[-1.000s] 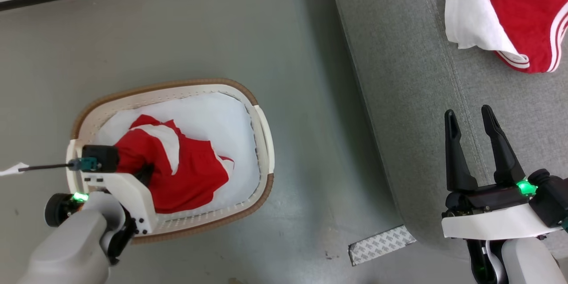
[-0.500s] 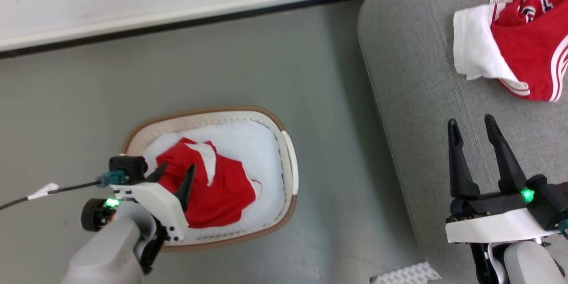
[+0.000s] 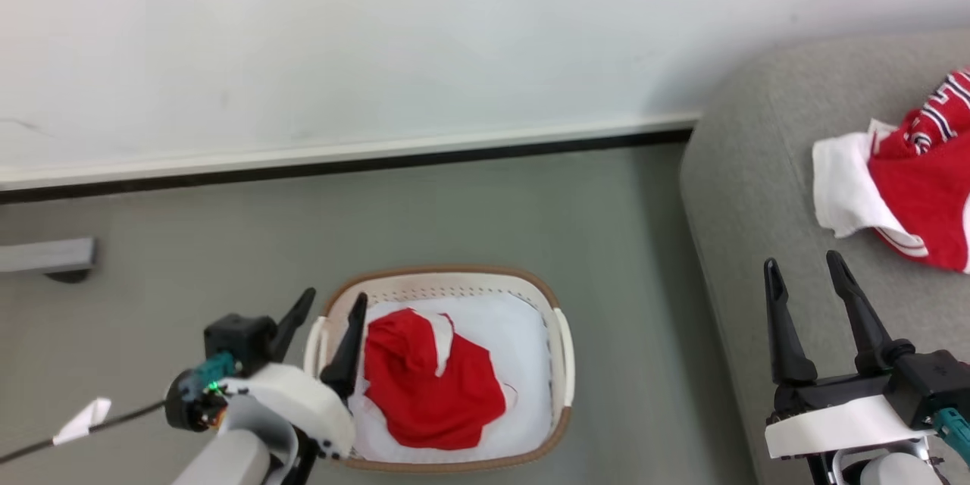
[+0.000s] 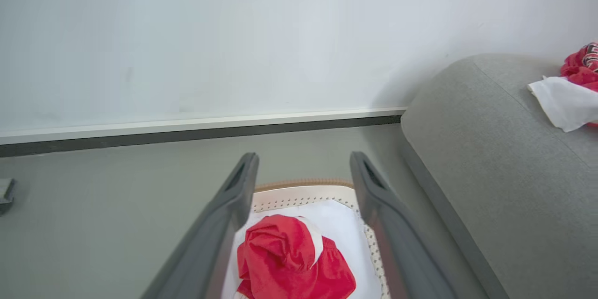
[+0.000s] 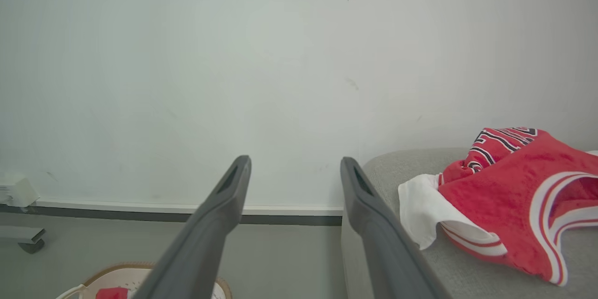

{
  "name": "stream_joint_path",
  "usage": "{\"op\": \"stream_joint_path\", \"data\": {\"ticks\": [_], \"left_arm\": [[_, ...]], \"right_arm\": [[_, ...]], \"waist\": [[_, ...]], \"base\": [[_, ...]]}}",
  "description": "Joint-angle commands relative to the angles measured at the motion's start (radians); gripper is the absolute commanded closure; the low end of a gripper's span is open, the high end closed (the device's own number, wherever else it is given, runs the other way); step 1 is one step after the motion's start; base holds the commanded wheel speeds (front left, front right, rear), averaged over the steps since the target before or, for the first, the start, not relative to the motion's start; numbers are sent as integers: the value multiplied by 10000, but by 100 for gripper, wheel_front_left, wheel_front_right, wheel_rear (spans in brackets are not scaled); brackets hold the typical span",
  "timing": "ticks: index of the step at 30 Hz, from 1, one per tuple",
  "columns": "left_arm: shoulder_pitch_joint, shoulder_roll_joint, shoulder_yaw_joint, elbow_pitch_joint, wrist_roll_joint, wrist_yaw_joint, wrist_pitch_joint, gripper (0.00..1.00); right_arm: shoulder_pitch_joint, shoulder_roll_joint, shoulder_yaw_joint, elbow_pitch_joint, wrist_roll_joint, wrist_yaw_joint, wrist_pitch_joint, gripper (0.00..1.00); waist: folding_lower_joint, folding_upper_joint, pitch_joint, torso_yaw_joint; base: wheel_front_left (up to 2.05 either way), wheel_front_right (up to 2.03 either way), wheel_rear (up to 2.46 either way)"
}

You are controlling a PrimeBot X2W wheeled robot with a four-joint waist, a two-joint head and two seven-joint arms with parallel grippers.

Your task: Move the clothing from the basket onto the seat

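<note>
Red clothing (image 3: 432, 394) lies in the basket (image 3: 455, 284) just right of your left gripper (image 3: 335, 294), spread and empty. Your right gripper (image 3: 802, 259) is spread over the seat (image 3: 743, 189); jersey (image 3: 921, 189) lettering beyond it is unreadable.

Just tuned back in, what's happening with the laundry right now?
The robot is partway through moving laundry. One red garment lies crumpled in the basket, and the left gripper hangs open and empty over the basket's left edge. Another red-and-white garment already lies on the grey sofa. The right gripper is open too, holding nothing, by the sofa.
</note>
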Motion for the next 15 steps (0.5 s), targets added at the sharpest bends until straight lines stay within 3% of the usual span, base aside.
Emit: {"op": "stream_joint_path", "data": {"ticks": [1, 15], "left_arm": [[448, 28, 226, -426, 360, 7, 0, 0], [3532, -549, 3469, -3836, 3053, -71, -3, 0]], "right_arm": [[115, -32, -17, 17, -118, -26, 3, 0], [660, -30, -44, 307, -342, -26, 3, 0]], "waist": [[2, 0, -465, 517], [2, 0, -1180, 1105]], "base": [[0, 0, 0], [0, 0, 0]]}}
